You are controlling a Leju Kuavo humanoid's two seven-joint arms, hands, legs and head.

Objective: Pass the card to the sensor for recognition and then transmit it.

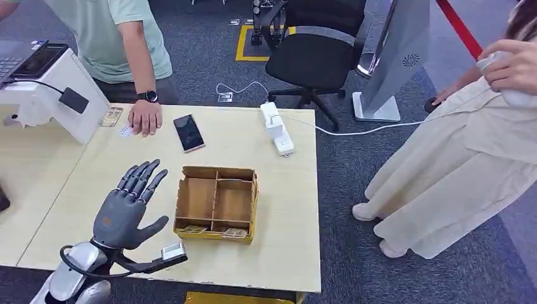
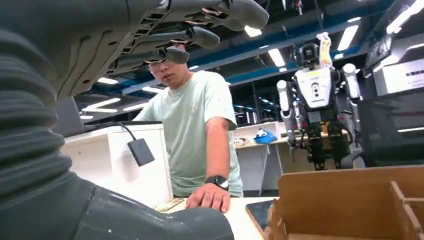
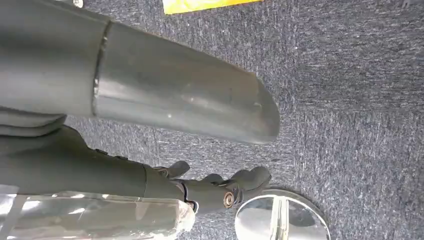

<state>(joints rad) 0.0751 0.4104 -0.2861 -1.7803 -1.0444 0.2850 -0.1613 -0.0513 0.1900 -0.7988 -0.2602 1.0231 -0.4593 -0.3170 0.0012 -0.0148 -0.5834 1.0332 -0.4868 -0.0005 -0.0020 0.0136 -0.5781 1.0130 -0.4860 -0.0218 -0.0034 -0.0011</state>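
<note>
Grey left hand hovering with fingers spread, empty; card lying ahead beside the person's hand, beyond fingertips.

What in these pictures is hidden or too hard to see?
- Card under the person's hand, head view: partly covered by that hand.
- Contents of the cardboard box's near compartments, head view: too small to identify.
- Right hand, right wrist view: hanging over the carpet, fingers partly hidden by the thumb; grip unclear.
- Left hand: open above the table.
</note>
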